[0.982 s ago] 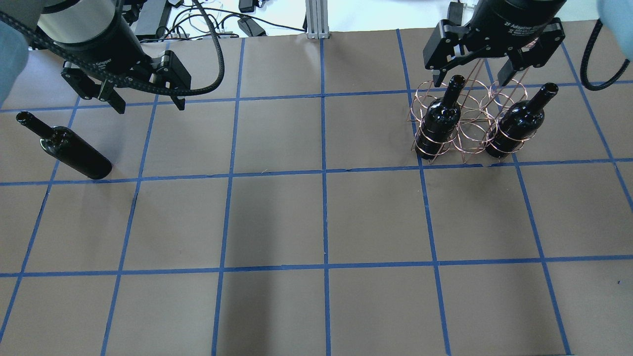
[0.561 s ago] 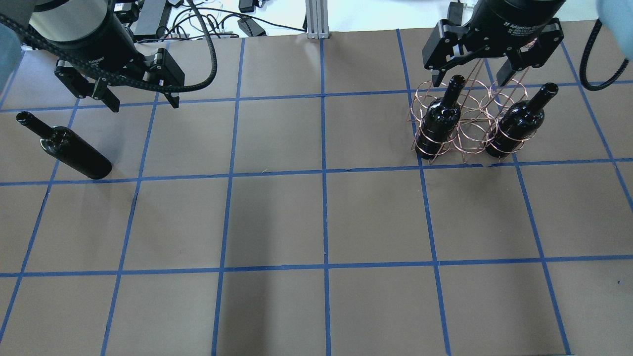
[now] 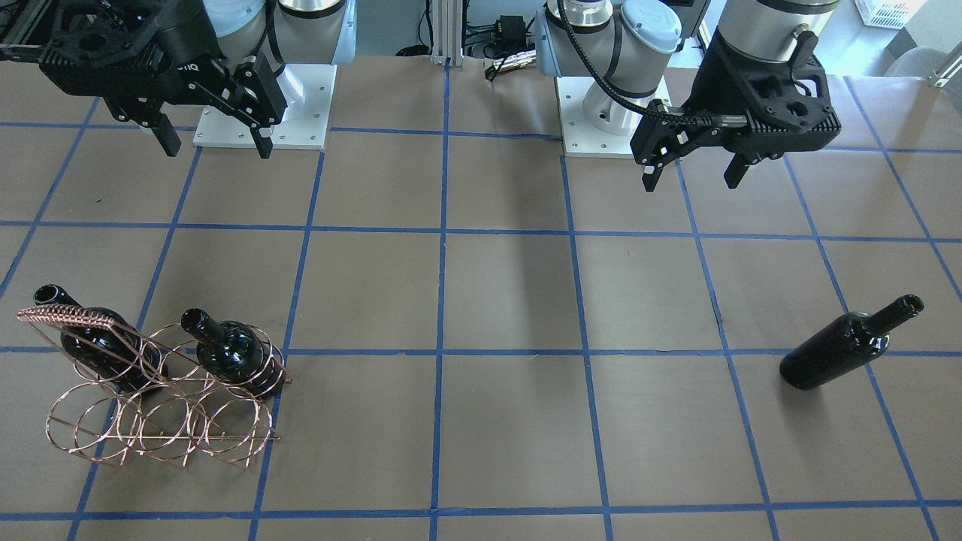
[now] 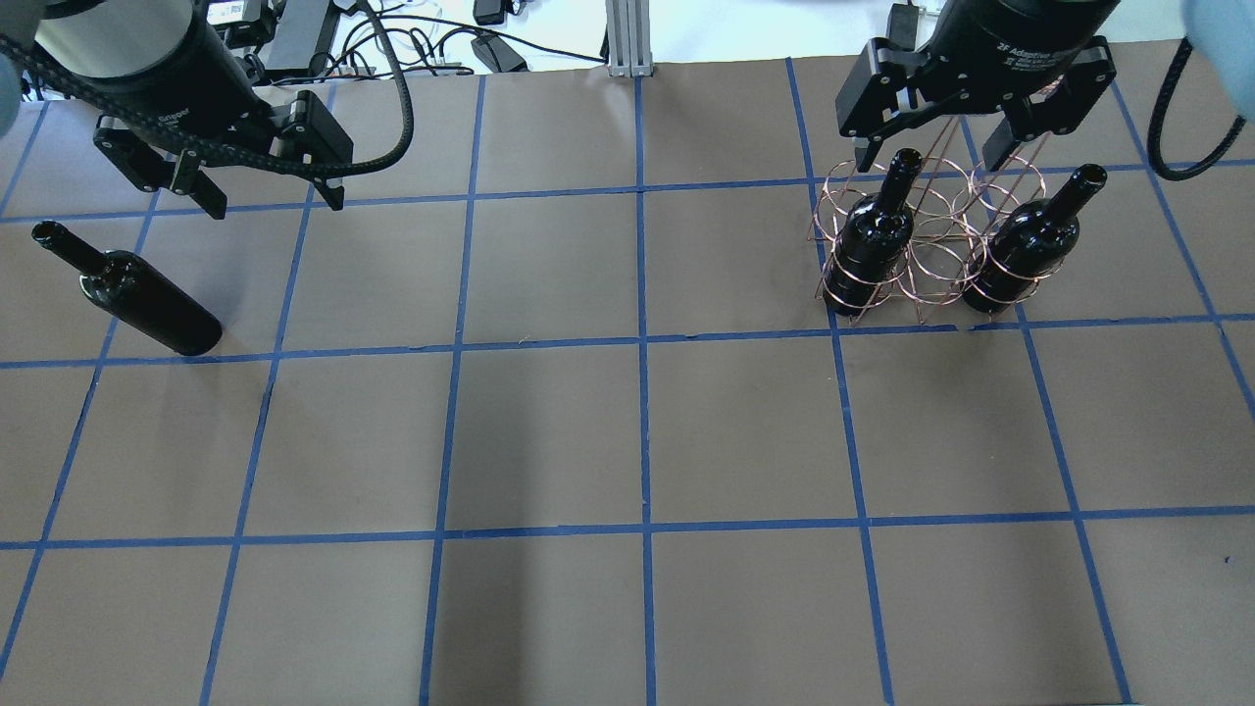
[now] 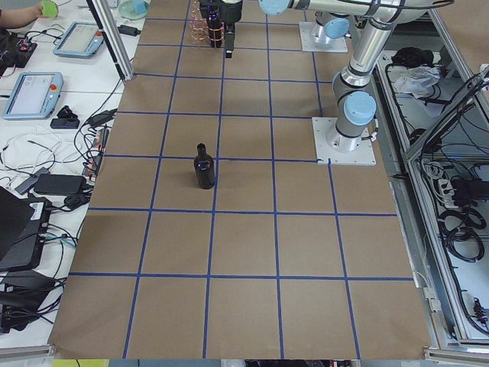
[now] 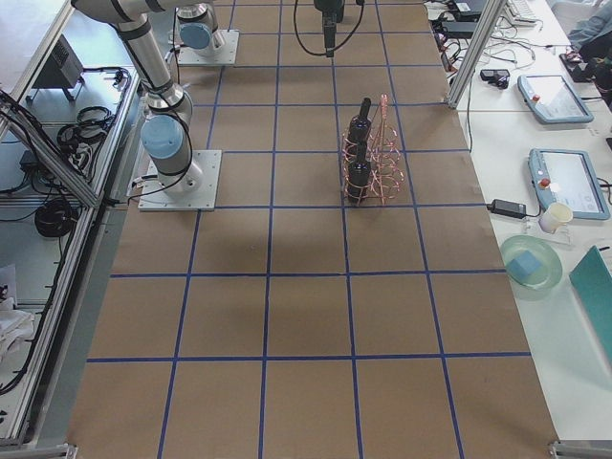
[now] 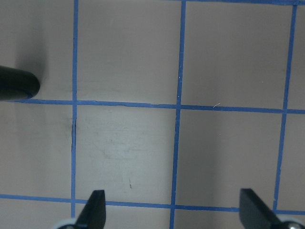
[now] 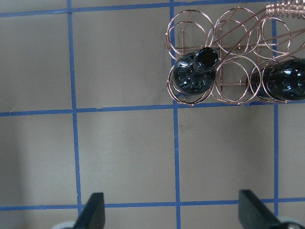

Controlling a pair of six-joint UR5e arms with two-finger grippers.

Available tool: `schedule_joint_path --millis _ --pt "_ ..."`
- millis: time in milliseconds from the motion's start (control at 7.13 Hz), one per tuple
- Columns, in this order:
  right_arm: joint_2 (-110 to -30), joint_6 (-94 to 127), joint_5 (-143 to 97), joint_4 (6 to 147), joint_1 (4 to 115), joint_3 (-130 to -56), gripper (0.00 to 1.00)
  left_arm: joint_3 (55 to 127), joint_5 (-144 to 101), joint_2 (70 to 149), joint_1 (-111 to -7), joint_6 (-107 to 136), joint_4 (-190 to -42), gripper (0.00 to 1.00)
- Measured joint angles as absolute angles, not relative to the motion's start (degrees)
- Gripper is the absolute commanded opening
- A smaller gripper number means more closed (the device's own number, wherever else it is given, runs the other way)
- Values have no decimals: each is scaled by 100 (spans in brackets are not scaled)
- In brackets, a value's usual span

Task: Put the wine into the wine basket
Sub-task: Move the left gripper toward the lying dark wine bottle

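Table [image 4: 549, 431]: brown paper, gridded in blue tape.
Wine [image 4: 137, 294]: upright on the robot's left side, well apart from the wine basket [image 4: 922, 245], ungripped.
Basket: two other bottles [image 4: 868, 250] in its rings.
Left gripper [image 3: 689, 185]: spread wide, empty, above the table.
Right gripper [image 3: 218, 152]: likewise spread, empty.
Room: cables [image 4: 412, 39] at the table edge; a side bench [image 6: 497, 124] with tablets [image 6: 564, 182].

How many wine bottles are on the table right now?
3. The first bottle and second bottle stand in outer rings of the wine basket; the third bottle stands alone on the robot's left side. None seem hidden.
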State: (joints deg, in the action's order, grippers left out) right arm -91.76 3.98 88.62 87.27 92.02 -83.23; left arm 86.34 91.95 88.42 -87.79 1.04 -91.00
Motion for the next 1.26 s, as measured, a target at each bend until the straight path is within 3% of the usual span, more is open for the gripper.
schedule_joint_path --millis 701,1262 --pt "-9176 398 8859 8727 9202 -8323 100 8573 9144 8839 -8455 -219 -9108 100" --pt "-9176 406 8859 8725 9202 -8323 100 8496 8977 9088 -6591 -1593 -8970 100"
